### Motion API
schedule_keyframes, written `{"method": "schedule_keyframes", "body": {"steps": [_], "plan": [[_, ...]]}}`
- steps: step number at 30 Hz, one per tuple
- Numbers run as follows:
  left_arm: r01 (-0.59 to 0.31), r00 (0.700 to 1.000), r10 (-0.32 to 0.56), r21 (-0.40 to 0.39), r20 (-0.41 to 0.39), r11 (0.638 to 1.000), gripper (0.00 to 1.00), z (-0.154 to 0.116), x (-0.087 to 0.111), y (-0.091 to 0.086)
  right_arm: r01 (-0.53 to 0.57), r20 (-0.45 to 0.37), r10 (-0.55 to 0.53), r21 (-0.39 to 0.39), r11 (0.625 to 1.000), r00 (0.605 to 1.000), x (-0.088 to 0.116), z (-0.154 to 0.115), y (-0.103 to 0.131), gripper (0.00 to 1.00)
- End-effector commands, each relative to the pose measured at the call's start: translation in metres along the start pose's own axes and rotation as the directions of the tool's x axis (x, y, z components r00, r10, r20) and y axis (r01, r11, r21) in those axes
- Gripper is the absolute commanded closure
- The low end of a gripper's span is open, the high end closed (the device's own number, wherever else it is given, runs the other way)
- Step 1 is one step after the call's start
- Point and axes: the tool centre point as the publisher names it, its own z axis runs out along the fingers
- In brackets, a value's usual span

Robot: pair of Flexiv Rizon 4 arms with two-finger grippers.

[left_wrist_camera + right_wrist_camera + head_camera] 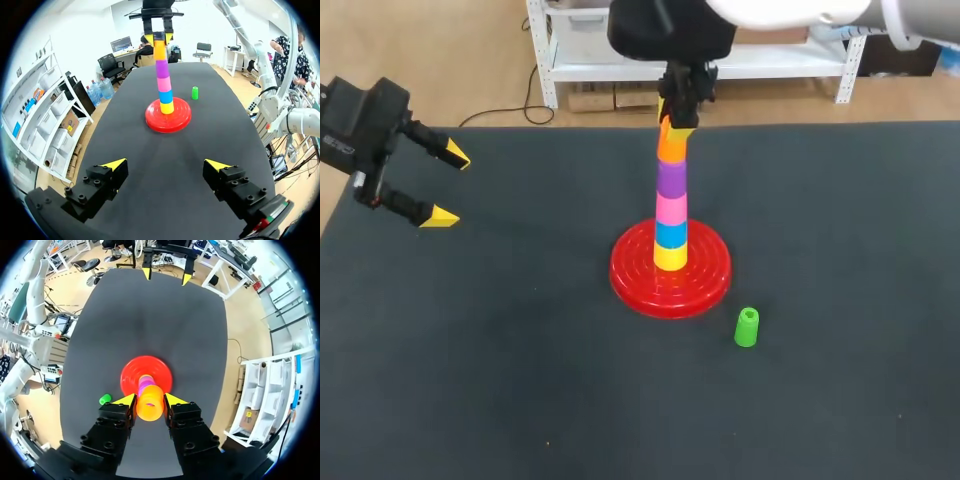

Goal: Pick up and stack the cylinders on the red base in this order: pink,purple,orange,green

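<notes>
Green marks the one loose piece: the green cylinder (pixel 747 327) stands upright on the dark surface (pixel 520 380), on the nearer side of the red base (pixel 632 275), just beside its rim but apart from it. On the base a column rises from a yellow cylinder (pixel 670 257) through a blue cylinder (pixel 670 233), then the pink cylinder (pixel 671 208), the purple cylinder (pixel 671 178) and, on top, the orange cylinder (pixel 672 146).

The right gripper (pixel 150 400) comes down on the column from above and is clenched on the orange cylinder, one finger against each side. The orange piece looks seated on the purple one or very close to it; I cannot tell whether any gap remains. Off to the side and well apart from the base, the left gripper (pixel 451 187) hangs over the surface with its fingers spread wide, holding nothing.

The step in hand is the third placement, orange onto purple. Pink and purple look done, and green is not yet started.

Next, the fingers should part only once the orange piece sits square, and the arm should then rise straight up so that nothing brushes the tall, narrow column. After that comes the reach to the green cylinder. It stands close to the rim, so the descent needs care to keep clear of the base.
</notes>
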Motion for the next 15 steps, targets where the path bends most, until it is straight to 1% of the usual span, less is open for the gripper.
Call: {"method": "schedule_keyframes", "body": {"steps": [1,5,15], "plan": [[-0.001,1.000,0.001,-0.002,0.001,1.000,0.00,0.000,0.001,0.000,0.000,0.003,0.000,-0.004,1.000,1.000,0.002,0.004,0.003,1.00],[-0.001,1.000,0.001,-0.002,0.001,1.000,0.00,0.000,0.001,0.000,0.000,0.004,0.000,-0.006,1.000,1.000,0.002,0.005,0.004,1.00],[-0.001,1.000,0.001,-0.002,0.001,1.000,0.00,0.000,0.001,0.000,-0.003,0.026,0.002,0.013,1.000,1.000,0.001,-0.005,0.004,1.00]]}}
